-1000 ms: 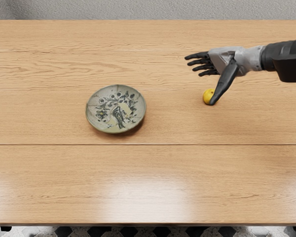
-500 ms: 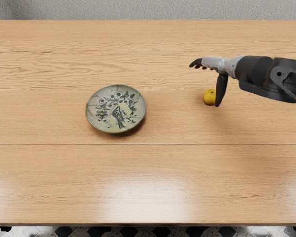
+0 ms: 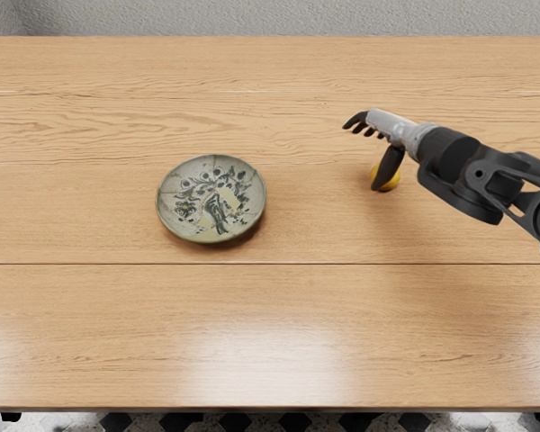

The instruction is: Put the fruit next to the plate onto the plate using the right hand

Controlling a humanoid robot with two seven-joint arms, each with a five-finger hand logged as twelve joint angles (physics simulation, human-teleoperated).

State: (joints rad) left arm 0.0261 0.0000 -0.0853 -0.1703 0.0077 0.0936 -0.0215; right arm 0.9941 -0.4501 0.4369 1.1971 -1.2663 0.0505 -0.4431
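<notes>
Hovering right hand [image 3: 387, 131] | fingers [image 3: 356, 122] spread, holding nothing | fruit [image 3: 392, 183] small, round, yellow, partly behind thumb

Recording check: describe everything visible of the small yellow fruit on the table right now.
The small round yellow-orange fruit looks smooth. It rests on the light wooden table, well to the right of the patterned ceramic plate and apart from it. The robot's right hand hangs above it, fingers spread, and its dark thumb reaches down across the fruit's front, hiding the middle. Whether the thumb touches it cannot be told; no fingers close around it.
</notes>
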